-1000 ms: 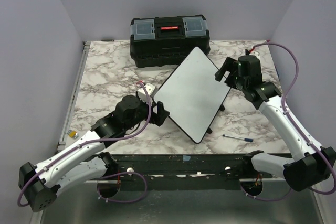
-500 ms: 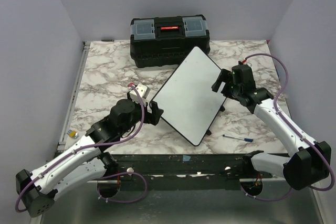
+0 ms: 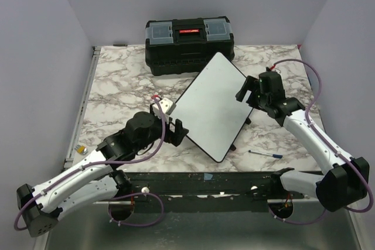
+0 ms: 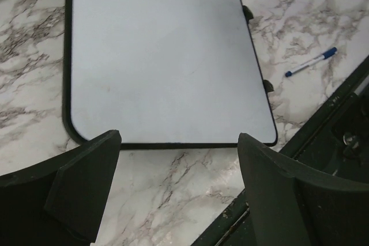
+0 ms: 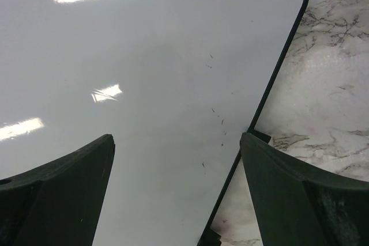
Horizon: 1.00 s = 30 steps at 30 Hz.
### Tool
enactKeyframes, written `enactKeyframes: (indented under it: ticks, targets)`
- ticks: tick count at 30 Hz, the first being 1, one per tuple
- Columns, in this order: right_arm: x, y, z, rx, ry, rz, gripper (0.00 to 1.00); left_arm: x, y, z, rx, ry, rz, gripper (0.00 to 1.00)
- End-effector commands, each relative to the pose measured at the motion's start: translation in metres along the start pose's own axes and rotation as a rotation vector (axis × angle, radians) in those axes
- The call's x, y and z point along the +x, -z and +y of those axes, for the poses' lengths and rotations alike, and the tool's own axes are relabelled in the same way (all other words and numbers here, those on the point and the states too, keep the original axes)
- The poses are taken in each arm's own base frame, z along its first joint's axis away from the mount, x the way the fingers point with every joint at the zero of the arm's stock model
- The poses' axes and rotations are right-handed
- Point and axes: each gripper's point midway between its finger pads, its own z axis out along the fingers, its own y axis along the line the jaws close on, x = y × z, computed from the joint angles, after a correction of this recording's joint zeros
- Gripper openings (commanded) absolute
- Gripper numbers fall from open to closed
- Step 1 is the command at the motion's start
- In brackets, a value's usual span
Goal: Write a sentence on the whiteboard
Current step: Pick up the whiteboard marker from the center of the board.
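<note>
Marble-patterned table (image 3: pixel 117 80), white with grey veins, pale lilac walls on three sides. Both arms are bolted at the near edge.

Left gripper (image 3: pixel 176 130) is held well up at the near left of the whiteboard (image 3: pixel 214 106). Its fingers are spread wide with nothing between them. In the left wrist view the gripper (image 4: pixel 179 139) faces the short rounded end of the whiteboard (image 4: pixel 161 56), which lies just ahead of the fingertips and apart from them.

Blue-capped pen (image 3: pixel 265 154) lies on the table right of the board's near corner, apart from it; it also shows in the left wrist view (image 4: pixel 310 62).

Whiteboard lies flat at mid-table, turned diagonally, black rim, small black feet along its right side. Face glossy white.

Right gripper (image 3: pixel 245 89) is at the board's right edge, fingers wide apart, gripping nothing. In its wrist view the gripper (image 5: pixel 176 137) looks down on the whiteboard (image 5: pixel 144 56), rim and marble to the right; contact cannot be told.

Black toolbox (image 3: pixel 189 45) stands at the far edge, the board's far corner just before it.
</note>
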Motion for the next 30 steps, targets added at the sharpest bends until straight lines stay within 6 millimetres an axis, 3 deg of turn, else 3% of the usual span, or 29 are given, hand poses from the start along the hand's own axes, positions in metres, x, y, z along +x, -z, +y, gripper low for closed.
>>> enactKeyframes:
  ticks: [1,5,13,16,20,30]
  targets:
    - [-0.040,0.015,0.019,-0.029,0.013,-0.098,0.92,-0.030,0.001,-0.046,0.179,-0.114,-0.031,0.84]
    - [-0.067,0.028,0.028,-0.034,0.014,-0.163,0.92,-0.029,-0.012,-0.087,0.362,-0.210,0.013,0.83]
    - [-0.137,0.071,0.051,-0.062,0.000,-0.347,0.92,0.014,-0.073,-0.153,0.605,-0.379,0.158,0.77]
    - [-0.156,0.087,0.057,-0.074,-0.003,-0.400,0.92,0.018,-0.090,-0.171,0.673,-0.432,0.165,0.74]
    - [-0.169,0.104,0.062,-0.097,-0.004,-0.445,0.92,0.025,-0.115,-0.192,0.722,-0.487,0.186,0.72]
    - [-0.177,0.124,0.061,-0.113,-0.002,-0.490,0.93,0.056,-0.171,-0.227,0.776,-0.595,0.263,0.65]
